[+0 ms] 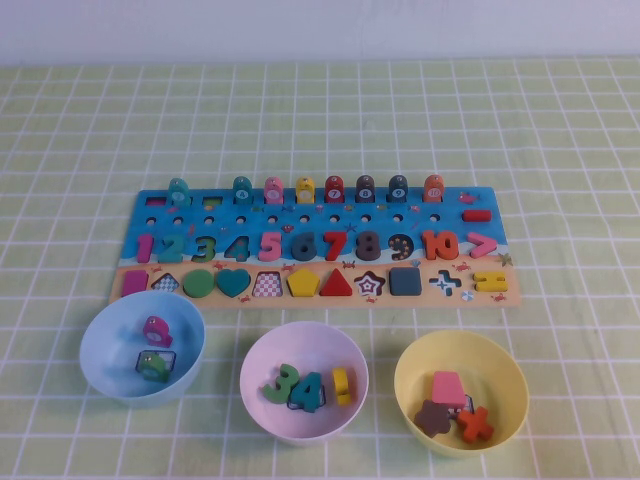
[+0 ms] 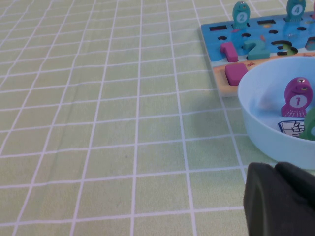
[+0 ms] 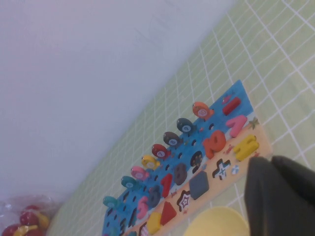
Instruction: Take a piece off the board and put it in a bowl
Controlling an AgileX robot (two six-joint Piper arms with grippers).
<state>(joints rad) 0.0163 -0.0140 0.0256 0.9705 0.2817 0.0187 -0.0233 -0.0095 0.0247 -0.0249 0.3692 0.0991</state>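
The dark slate-blue square piece [image 1: 405,281] lies in its slot on the sandy strip of the board [image 1: 140,215], between the star slot and the plus slot. It also shows in the right wrist view [image 3: 199,185]. The pale yellow bowl [image 1: 410,365] stands in front of the board at the right and holds a pink trapezoid, a brown star and an orange cross. Neither arm shows in the high view. My left gripper [image 2: 278,196] is shut and empty, raised beside the light blue bowl. My right gripper [image 3: 275,191] is shut and empty, raised in front of the yellow bowl, facing the board's [image 3: 219,120] right end.
A light blue bowl [image 1: 95,335] with two pieces stands front left and shows in the left wrist view [image 2: 261,123]. A lilac-pink bowl [image 1: 255,365] with number pieces stands front middle. Fish pegs line the board's far edge [image 2: 212,44]. The green checked cloth lies bare to the left.
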